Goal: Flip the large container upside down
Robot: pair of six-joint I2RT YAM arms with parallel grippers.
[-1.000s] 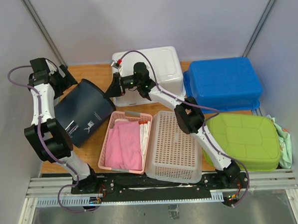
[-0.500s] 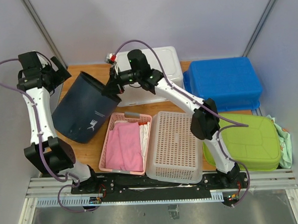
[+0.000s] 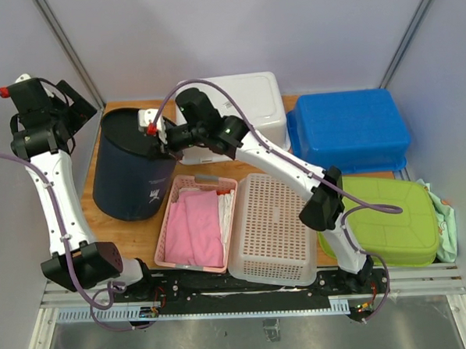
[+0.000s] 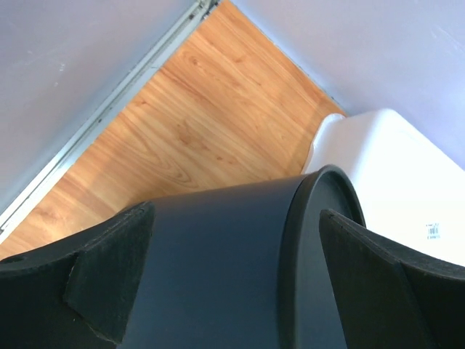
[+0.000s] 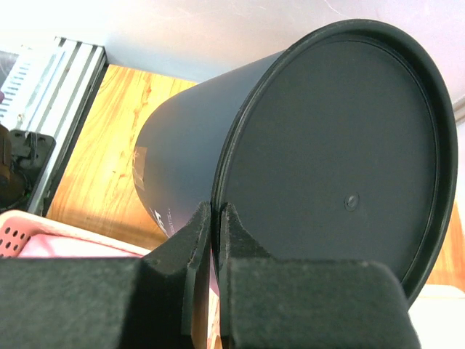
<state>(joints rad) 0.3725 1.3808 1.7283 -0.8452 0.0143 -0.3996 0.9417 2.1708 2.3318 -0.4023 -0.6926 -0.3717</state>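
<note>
Wooden desk [image 3: 149,237] between grey walls, crowded at the middle and right. On its left back part, a dark blue bin [image 3: 135,168], mouth down and closed base up, about upright. Cannot tell whether resting fully on the wood. Right jaws nipped almost shut on the raised rim of that base, fingers [image 5: 182,243] on either side of the rim's edge. Left jaws spread wide, held clear of the bin, above it and off to its left. Just behind the bin, a white box [image 3: 249,103]. Just beside it on the right, a pink basket [image 3: 169,225] holding pink cloth [image 3: 192,223], then an upturned white basket [image 3: 271,227]. Farther right, a blue tub [image 3: 348,129] and a green tub [image 3: 380,217].
</note>
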